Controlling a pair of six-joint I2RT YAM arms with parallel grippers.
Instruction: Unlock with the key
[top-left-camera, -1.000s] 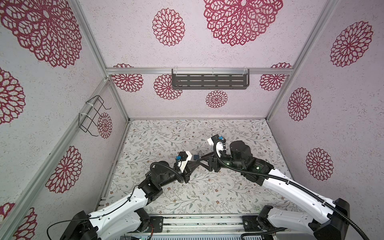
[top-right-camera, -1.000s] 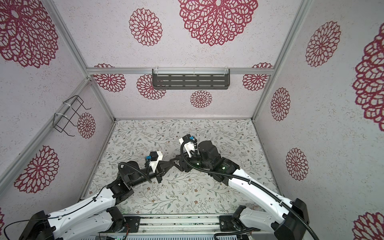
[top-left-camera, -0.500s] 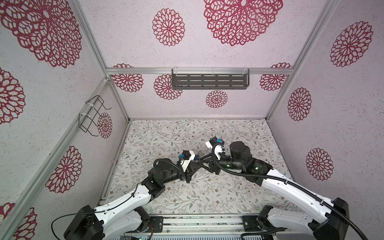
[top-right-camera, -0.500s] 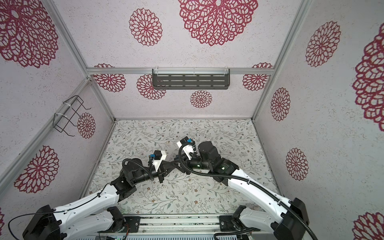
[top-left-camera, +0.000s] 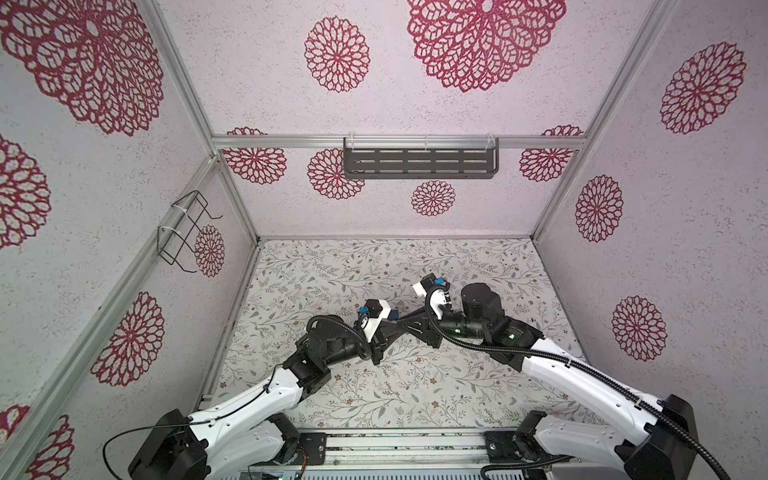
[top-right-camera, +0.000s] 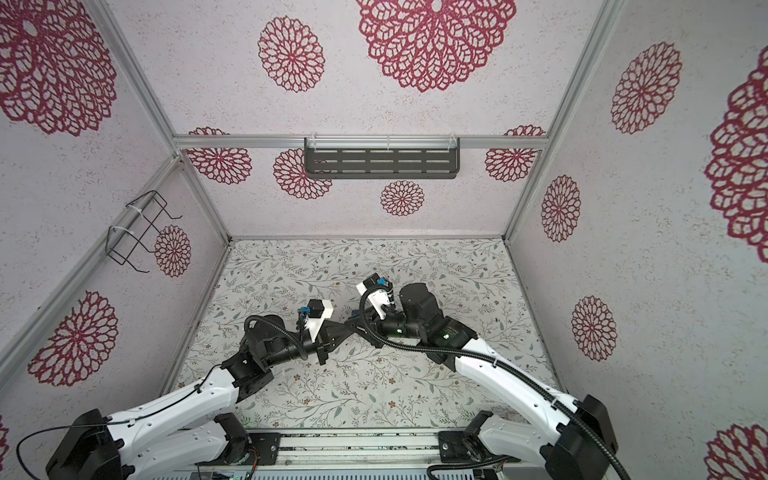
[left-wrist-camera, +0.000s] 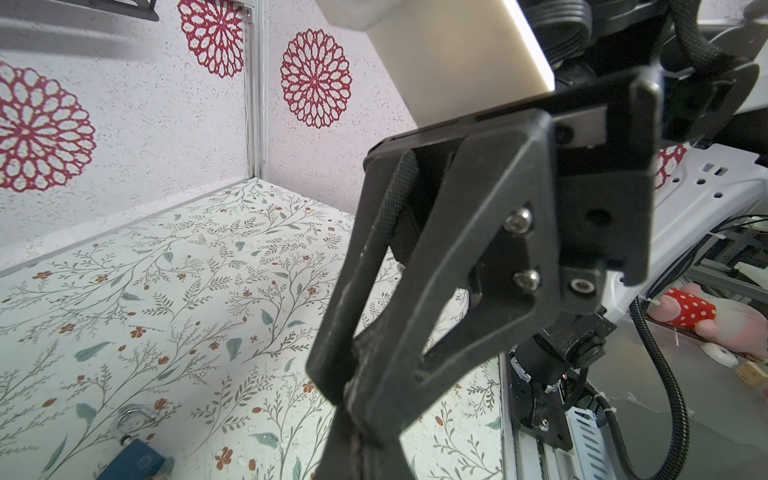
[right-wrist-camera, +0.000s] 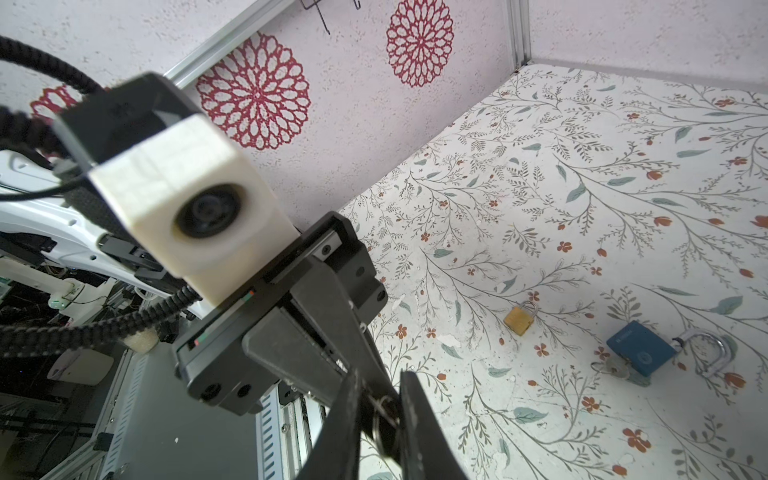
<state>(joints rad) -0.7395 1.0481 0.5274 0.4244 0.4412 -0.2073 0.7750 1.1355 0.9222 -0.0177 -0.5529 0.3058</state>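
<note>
Both grippers meet tip to tip in mid-air above the middle of the floral table. A small dark-headed key (right-wrist-camera: 384, 419) with a metal ring sits between the fingers of my right gripper (right-wrist-camera: 380, 388), which are closing on it from both sides. My left gripper (top-left-camera: 397, 326) is shut and pinches the same key at its tip. In the left wrist view my left gripper (left-wrist-camera: 359, 432) touches the right gripper (left-wrist-camera: 361, 399), and the key is hidden there. A small brass padlock (right-wrist-camera: 519, 320) lies on the table below.
A blue padlock (right-wrist-camera: 640, 349) lies flat near the brass one, its silver shackle (right-wrist-camera: 708, 353) turned to one side and a key on a ring (right-wrist-camera: 611, 368) at its base. The cell walls enclose the table (top-left-camera: 374, 395).
The left arm has moved its shut gripper to the right, up to the right gripper. The right gripper's fingers have closed in around the key.
</note>
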